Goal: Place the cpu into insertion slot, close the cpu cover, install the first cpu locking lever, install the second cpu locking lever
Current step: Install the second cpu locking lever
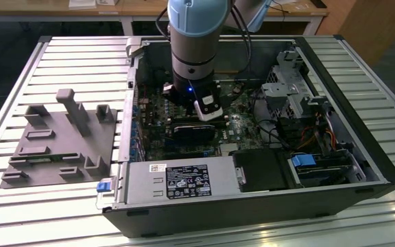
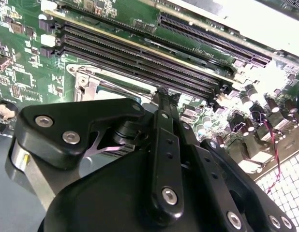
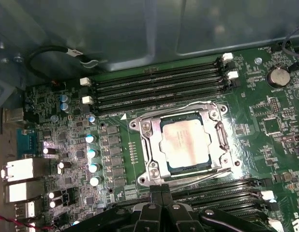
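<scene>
Cpu (image 3: 185, 143) sits in the insertion slot (image 3: 218, 115) with the cpu cover (image 3: 154, 147) folded over it; my gripper (image 3: 161, 189), fingers pressed together on nothing, rests at the slot's edge by a locking lever (image 3: 200, 177).

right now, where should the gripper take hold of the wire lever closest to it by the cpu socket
Probably mid-span, pinched across the wire from straight above the board. The locking lever is a thin wire lying low along the edge of the cpu cover, just beyond the gripper, so coming in sideways would likely hit the frame.
</scene>
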You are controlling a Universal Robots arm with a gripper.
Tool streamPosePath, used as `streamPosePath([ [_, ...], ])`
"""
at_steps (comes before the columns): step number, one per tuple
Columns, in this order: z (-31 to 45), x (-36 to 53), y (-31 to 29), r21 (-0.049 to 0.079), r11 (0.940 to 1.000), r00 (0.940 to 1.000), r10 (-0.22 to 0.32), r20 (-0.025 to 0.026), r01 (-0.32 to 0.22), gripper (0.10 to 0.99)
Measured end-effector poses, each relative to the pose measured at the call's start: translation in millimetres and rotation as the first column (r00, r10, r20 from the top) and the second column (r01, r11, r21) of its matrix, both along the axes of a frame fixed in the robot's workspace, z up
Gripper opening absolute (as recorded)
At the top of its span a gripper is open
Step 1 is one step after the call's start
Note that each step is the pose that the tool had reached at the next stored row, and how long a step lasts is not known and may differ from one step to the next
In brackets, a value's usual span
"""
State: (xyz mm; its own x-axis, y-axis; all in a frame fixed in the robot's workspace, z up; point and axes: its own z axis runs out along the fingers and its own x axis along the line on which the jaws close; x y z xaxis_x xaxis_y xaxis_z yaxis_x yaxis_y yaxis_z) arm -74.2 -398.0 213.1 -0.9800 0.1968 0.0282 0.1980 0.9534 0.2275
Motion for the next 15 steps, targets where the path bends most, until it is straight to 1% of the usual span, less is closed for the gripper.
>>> streamPosePath([
  [4,-1.9,-2.0,-0.1,0.01,1.0,1.0,0.0,0.0005,0.0,0.102],
  [15,-7.3,-4.6,-0.7,0.024,0.9997,1.0,0.0,0.0011,0.0,0.102],
])
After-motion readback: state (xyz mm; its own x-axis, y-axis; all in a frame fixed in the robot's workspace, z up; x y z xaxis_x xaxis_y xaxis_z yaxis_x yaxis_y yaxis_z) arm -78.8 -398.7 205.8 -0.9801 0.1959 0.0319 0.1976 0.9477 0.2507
